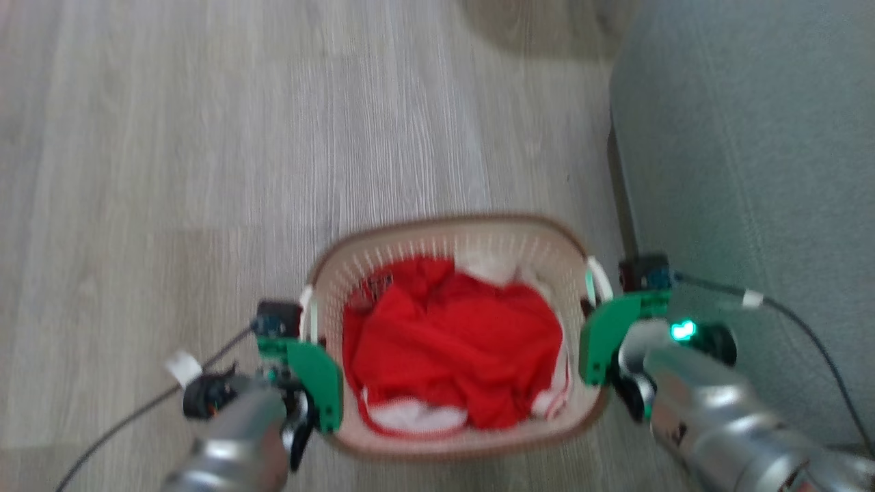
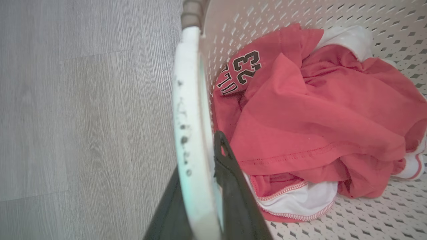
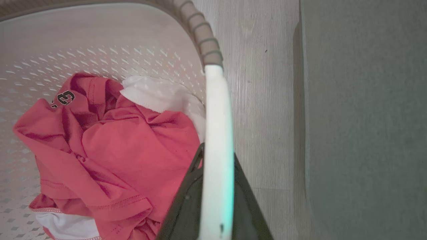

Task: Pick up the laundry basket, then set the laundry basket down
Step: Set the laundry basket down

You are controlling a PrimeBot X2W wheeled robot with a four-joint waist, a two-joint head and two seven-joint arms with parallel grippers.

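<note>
Both arms are on it: the small cream-white perforated plastic laundry basket [image 1: 410, 249] with the brown woven-look rim sits between the two grippers over the pale grey wood-grain floor [image 1: 171, 137], just beside a grey upholstered piece of furniture [image 1: 752, 171] on the robot's right. The left gripper [image 2: 200, 186] is pinched narrow, one dark finger [image 2: 233, 186] on each side of the white left side handle [image 2: 188, 110]. The right gripper [image 3: 217, 186] is clamped the same way on the white right side handle [image 3: 217, 116]. Inside lies a crumpled red jersey [image 1: 451, 342] with white trim, a "23" showing. Whether the basket's base touches the floor, I cannot tell.
</note>
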